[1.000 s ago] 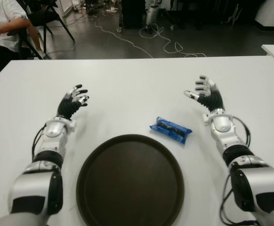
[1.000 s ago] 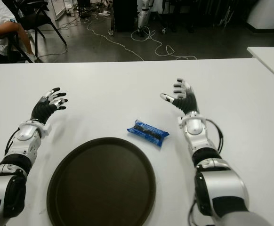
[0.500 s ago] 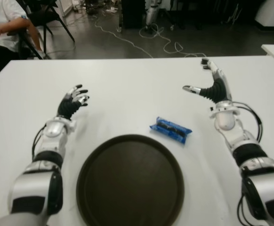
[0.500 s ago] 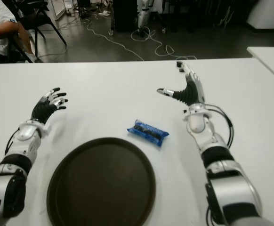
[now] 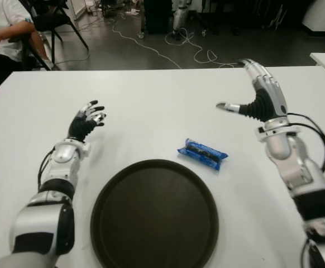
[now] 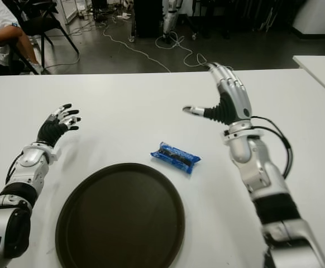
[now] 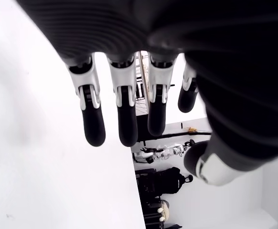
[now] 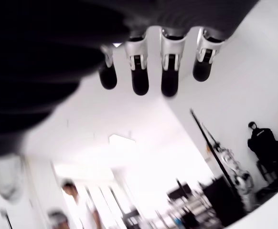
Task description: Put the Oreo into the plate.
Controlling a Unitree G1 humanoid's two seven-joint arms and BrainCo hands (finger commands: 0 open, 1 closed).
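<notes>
The Oreo (image 5: 202,154) is a small blue foil packet with dark cookies pictured on its face, sealed, lying flat on the white table (image 5: 151,106). Its long axis runs from about ten o'clock to four o'clock. It sits just beyond the rim of the plate (image 5: 154,214), at roughly one o'clock from the plate's centre, near but not touching it. The plate is a large, round, dark brown dish lying flat, holding nothing.
</notes>
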